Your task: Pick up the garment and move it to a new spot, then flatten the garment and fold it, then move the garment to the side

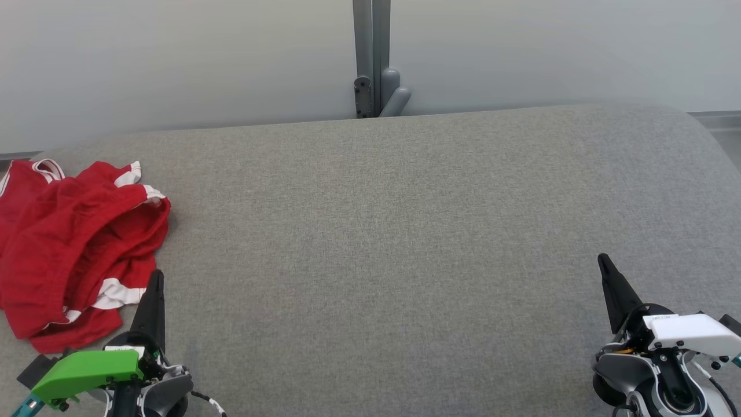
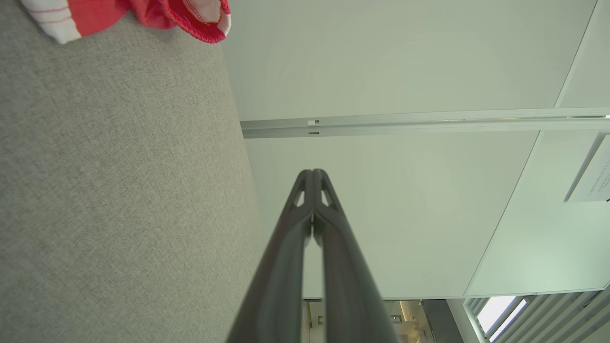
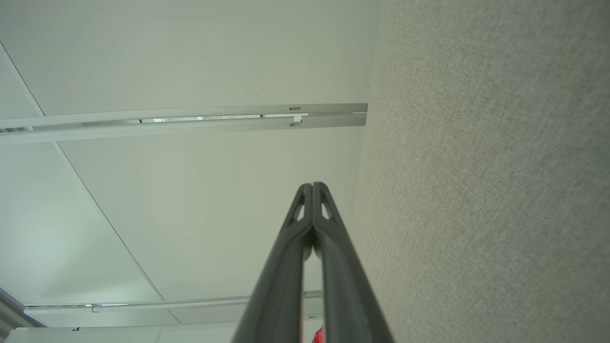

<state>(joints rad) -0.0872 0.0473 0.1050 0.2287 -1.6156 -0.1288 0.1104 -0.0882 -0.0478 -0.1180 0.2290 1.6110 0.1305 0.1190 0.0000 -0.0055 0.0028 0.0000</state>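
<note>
Plainly the first step, the pick-up, is not yet made. A crumpled red garment (image 1: 75, 243) lies at the left edge of the grey surface (image 1: 376, 231). The left hand (image 1: 155, 278), fingers shut and pointing to the far edge, sits just beside the garment. The right hand (image 1: 603, 260), also shut, rests near the right edge. Next, I judge, the left hand must open and reach onto the cloth.

One crumpled red fabric garment with white trim (image 1: 69, 243). One wide grey woven-fabric surface (image 1: 405, 231). Two grippers with long dark fingers: the left gripper (image 1: 156, 278), green-cased, and the right gripper (image 1: 604, 262), white-cased. One upright grey metal post (image 1: 370, 58).
</note>
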